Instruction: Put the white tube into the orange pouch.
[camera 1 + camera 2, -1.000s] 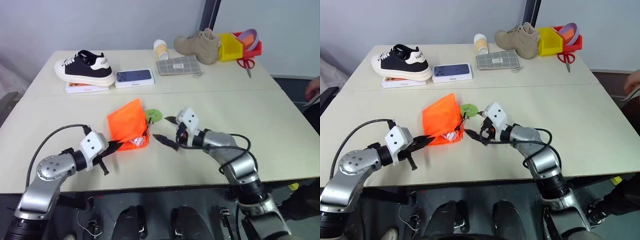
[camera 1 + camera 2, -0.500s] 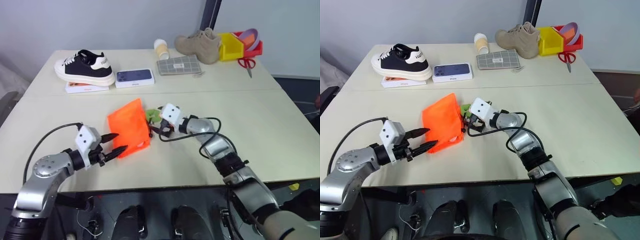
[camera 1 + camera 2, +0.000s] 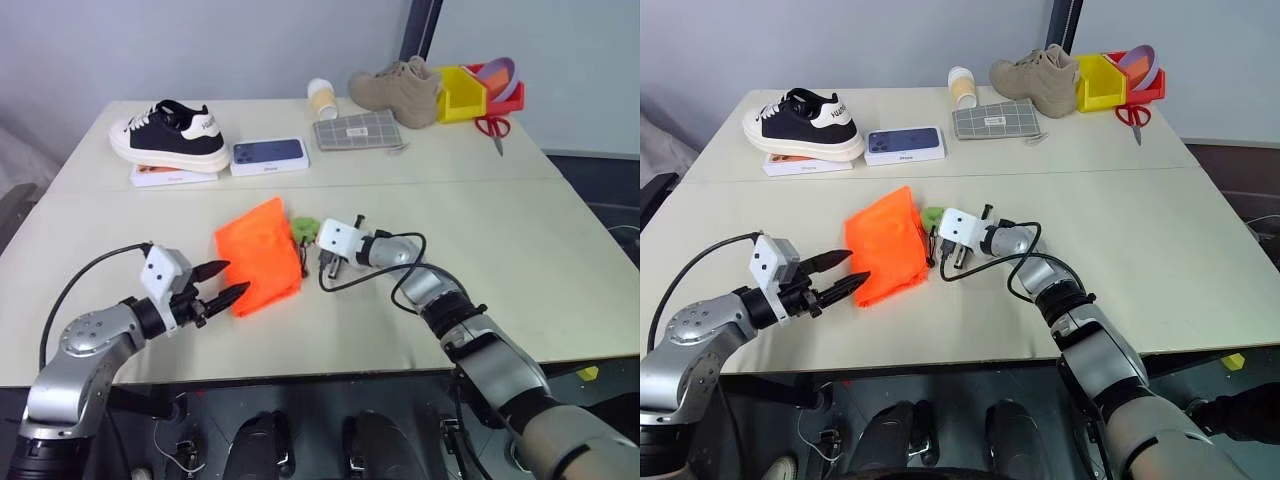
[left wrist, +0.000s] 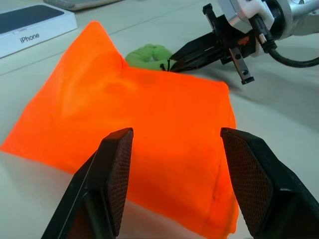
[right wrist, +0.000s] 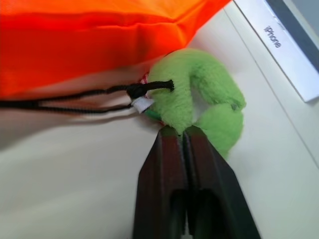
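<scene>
Head view: our right gripper (image 3: 303, 250) has come in to the pouch (image 3: 258, 255) mouth, our left (image 3: 222, 281) has let go.

Left wrist: its 2 fingers (image 4: 115, 172) stand wide, empty.

Right wrist: jaws pressed together at the green ring (image 5: 209, 107), nothing held. The tube is hidden, probably inside; we must check.

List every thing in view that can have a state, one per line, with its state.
orange pouch: lying flat on the table, not held.
green ring: lying beside the pouch, at the cord's knot, against the right fingertips.
left gripper: open, in front of the pouch, holding nothing.
right gripper: shut, tips against the green ring.
black-and-white sneaker: upright on a flat box.
phone box: closed, flat.
scissors: lying flat.
</scene>
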Motion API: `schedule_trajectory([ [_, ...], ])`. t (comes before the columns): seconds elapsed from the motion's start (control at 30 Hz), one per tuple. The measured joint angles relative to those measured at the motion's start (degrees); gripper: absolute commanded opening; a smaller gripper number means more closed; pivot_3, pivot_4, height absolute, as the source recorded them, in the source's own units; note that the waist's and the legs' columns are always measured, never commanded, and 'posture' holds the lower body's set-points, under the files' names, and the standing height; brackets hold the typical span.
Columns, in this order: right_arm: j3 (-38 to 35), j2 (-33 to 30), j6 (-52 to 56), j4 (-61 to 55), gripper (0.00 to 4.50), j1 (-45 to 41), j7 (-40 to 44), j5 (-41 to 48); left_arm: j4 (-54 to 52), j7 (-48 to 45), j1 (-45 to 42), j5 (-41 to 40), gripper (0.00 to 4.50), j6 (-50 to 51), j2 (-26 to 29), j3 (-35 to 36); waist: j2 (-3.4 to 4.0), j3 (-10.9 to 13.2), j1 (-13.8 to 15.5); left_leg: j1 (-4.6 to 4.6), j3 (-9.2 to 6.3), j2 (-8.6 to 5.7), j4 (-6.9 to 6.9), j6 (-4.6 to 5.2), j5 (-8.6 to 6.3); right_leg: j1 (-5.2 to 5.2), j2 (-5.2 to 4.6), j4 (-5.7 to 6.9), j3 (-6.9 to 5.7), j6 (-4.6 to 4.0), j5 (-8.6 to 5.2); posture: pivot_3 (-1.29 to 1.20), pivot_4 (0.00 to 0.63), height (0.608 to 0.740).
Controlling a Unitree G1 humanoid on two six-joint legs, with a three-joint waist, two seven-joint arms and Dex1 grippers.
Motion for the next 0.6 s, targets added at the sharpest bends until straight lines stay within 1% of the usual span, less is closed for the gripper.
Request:
schedule_trajectory([
  [0.1,-0.7,-1.7,1.1,-4.0,0.05,1.8,0.0,-0.4,0.0,0.4,-1.3,-0.6,2.99,0.2,-0.7,-0.1,0.00,0.0,0.1,-0.02,0.00,0.00,0.00,0.00,0.00,0.00,-0.02,-0.01,0.00,0.00,0.00,0.00,0.150,0.740],
  [0.17,-1.9,-3.8,3.2,-10.1,0.05,5.2,0.7,0.0,0.0,0.9,-2.2,-1.2,2.99,0.6,-1.0,-0.1,0.00,0.0,0.1,-0.02,0.00,0.00,-0.01,0.00,0.00,0.00,-0.03,-0.02,0.01,0.01,0.00,0.00,0.150,0.740],
  [0.3,-7.1,-6.8,10.8,-26.5,0.05,13.9,4.1,5.0,0.0,1.6,-4.2,-2.7,2.99,1.8,-1.7,-0.2,0.00,0.0,0.0,-0.01,-0.02,0.00,-0.04,0.01,0.01,0.00,-0.01,-0.01,0.01,0.02,0.00,0.00,0.150,0.740],
  [0.4,-11.2,-8.7,19.3,-42.3,0.05,21.4,6.6,10.9,0.0,1.4,-5.6,-3.6,2.99,2.9,-1.8,-0.8,0.00,0.0,0.1,0.00,-0.05,0.01,-0.08,0.00,0.01,-0.01,0.01,-0.02,0.01,0.02,0.00,0.00,0.150,0.740],
  [0.43,-12.0,-9.3,21.3,-45.6,0.00,22.8,7.0,11.9,0.1,1.2,-5.8,-3.8,3.51,3.3,-1.8,-0.9,0.00,0.0,0.0,0.01,-0.06,0.01,-0.08,0.00,0.00,0.00,0.01,-0.02,0.01,0.02,-0.01,0.00,0.150,0.740],
  [0.47,-13.1,-9.8,23.7,-49.0,0.00,24.4,7.2,13.0,0.3,0.9,-6.3,-4.0,3.75,3.9,-1.8,-1.4,0.00,0.0,0.0,0.00,-0.05,0.01,-0.07,0.00,0.00,0.00,0.01,-0.02,0.01,0.01,0.00,0.00,0.150,0.740],
  [0.5,-14.1,-10.1,25.7,-51.9,0.00,25.6,7.1,13.8,0.5,0.5,-6.7,-4.4,4.24,4.2,-1.8,-1.6,0.00,0.0,0.1,0.00,-0.06,0.01,-0.07,0.01,0.00,0.00,0.00,-0.02,0.01,-0.01,-0.02,0.00,0.150,0.740],
  [0.53,-15.1,-10.2,27.8,-54.5,0.00,26.6,6.9,14.6,1.0,-0.1,-7.2,-4.6,4.45,4.5,-1.9,-1.8,-0.01,0.0,0.1,0.00,-0.08,0.01,-0.07,0.02,-0.01,-0.01,0.01,-0.02,0.00,-0.08,-0.05,0.00,0.150,0.740],
  [0.6,-16.8,-10.2,30.9,-58.1,0.00,27.6,6.3,16.1,2.2,-0.5,-8.8,-4.9,4.45,4.8,-2.6,-2.8,0.00,0.0,0.1,0.01,-0.09,0.00,-0.06,0.08,-0.04,0.00,0.00,-0.02,0.01,-0.17,-0.09,0.00,0.150,0.740],
])
